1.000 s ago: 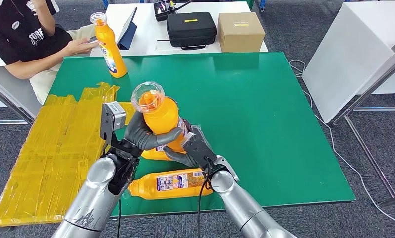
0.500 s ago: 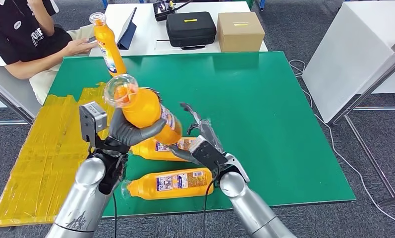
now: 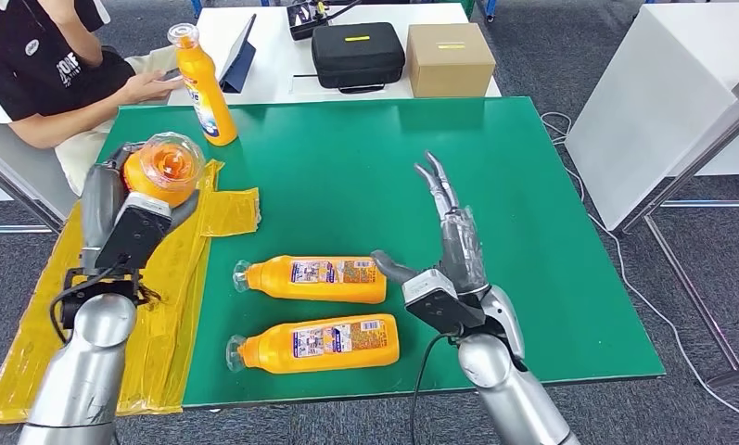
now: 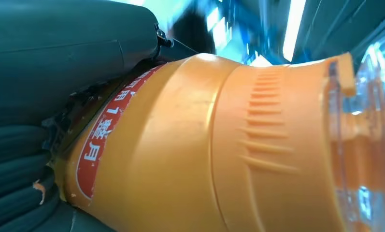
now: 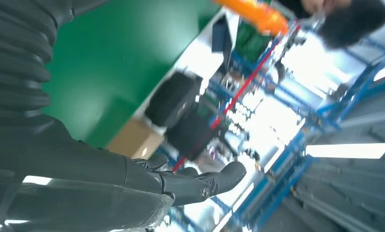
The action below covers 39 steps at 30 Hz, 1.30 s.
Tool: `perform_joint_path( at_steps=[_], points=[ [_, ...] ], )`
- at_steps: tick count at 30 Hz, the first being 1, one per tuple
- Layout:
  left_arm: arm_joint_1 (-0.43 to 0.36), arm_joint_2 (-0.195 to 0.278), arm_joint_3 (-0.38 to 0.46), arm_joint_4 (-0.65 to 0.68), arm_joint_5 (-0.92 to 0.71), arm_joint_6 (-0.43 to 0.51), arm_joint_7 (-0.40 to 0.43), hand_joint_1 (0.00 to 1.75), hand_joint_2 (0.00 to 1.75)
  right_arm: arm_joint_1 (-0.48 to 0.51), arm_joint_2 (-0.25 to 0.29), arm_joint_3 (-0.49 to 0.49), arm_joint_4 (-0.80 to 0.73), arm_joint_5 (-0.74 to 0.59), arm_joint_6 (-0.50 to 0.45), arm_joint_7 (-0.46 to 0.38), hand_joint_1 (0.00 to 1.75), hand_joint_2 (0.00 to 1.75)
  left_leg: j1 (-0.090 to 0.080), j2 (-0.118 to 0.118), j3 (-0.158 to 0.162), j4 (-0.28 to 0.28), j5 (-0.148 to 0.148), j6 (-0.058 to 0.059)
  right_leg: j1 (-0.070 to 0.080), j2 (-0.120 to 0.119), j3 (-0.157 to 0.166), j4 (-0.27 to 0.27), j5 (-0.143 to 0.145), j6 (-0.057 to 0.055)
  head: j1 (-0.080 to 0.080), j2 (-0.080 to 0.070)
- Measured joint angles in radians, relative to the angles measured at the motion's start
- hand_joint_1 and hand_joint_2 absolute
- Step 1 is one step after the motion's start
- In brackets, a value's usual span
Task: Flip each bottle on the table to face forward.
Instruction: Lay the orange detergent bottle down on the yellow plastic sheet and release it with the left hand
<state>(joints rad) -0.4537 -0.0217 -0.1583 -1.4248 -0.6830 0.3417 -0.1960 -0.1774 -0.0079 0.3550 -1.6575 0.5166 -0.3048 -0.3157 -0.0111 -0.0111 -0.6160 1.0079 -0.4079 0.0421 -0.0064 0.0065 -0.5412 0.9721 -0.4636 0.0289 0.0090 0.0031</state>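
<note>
Head view: left hand (image 3: 115, 199) swung its gripped bottle (image 3: 161, 167) leftward; right hand (image 3: 449, 255) (empty) spread wide.

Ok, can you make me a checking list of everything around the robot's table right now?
Surface: green table, with yellow taped sheeting over its left edge.
Job's things: two orange bottles lying flat, the far one and the near one, labels up; a third bottle upright at the far left; a fourth in the left hand.
Clutter: nothing seen on the green.
Hands: left hand grips its bottle; right hand open, fingers straight.
Cables: black wire along the right arm; white cord on the floor.
Surroundings: seated person, black case, cardboard box behind.
</note>
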Motion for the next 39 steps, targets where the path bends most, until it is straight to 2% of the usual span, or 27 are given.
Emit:
perform_joint_path(
  at_steps=[3, 9, 15, 17, 21, 28, 39],
  points=[
    [0.0, 0.031, 0.028, 0.01, -0.118, 0.034, 0.014, 1.75, 1.75, 0.027, -0.01, -0.021, -0.041, 0.018, -0.009, 0.003, 0.0, 1.75, 0.0, 0.0, 0.0, 0.0, 0.0, 0.0, 0.0, 0.0, 0.0, 0.0, 0.0, 0.0, 0.0, 0.0],
    [-0.002, 0.055, 0.047, 0.026, -0.185, 0.046, 0.028, 1.75, 1.75, 0.042, -0.015, -0.036, -0.071, 0.024, -0.012, 0.005, 0.0, 1.75, 0.0, 0.0, 0.0, 0.0, 0.0, 0.0, 0.0, 0.0, 0.0, 0.0, 0.0, 0.0, 0.0, 0.0],
    [-0.028, 0.073, 0.038, 0.109, -0.529, 0.054, 0.105, 1.75, 1.75, 0.041, -0.016, -0.038, -0.073, 0.036, -0.013, 0.011, 0.0, 1.75, 0.0, 0.0, 0.0, 0.0, 0.0, 0.0, 0.0, 0.0, 0.0, 0.0, 0.0, 0.0, 0.0, 0.0],
    [-0.036, 0.073, 0.031, 0.154, -0.587, 0.056, 0.116, 1.75, 1.75, 0.04, -0.016, -0.038, -0.073, 0.039, -0.013, 0.013, 0.0, 1.75, 0.0, 0.0, 0.0, 0.0, 0.0, 0.0, 0.0, 0.0, 0.0, 0.0, 0.0, 0.0, 0.0, 0.0],
    [-0.058, 0.07, 0.011, 0.252, -0.64, 0.058, 0.132, 1.75, 1.75, 0.035, -0.01, -0.037, -0.072, 0.046, -0.005, 0.024, 0.0, 1.75, 0.0, 0.0, 0.0, 0.0, 0.0, 0.0, 0.0, 0.0, 0.0, 0.0, 0.0, 0.0, 0.0, 0.0],
    [-0.085, 0.038, -0.028, 0.443, -0.709, 0.086, 0.16, 1.75, 1.75, 0.016, 0.013, -0.035, -0.057, 0.057, 0.023, 0.043, 0.0, 1.75, 0.0, 0.0, 0.0, 0.0, 0.0, 0.0, 0.0, 0.0, 0.0, 0.0, 0.0, 0.0, 0.0, 0.0],
    [-0.106, 0.024, -0.036, 0.526, -0.709, 0.09, 0.162, 1.75, 1.75, 0.01, 0.021, -0.035, -0.045, 0.058, 0.023, 0.044, 0.0, 1.75, 0.0, 0.0, 0.0, 0.0, 0.0, 0.0, 0.0, 0.0, 0.0, 0.0, 0.0, 0.0, 0.0, 0.0]
  ],
)
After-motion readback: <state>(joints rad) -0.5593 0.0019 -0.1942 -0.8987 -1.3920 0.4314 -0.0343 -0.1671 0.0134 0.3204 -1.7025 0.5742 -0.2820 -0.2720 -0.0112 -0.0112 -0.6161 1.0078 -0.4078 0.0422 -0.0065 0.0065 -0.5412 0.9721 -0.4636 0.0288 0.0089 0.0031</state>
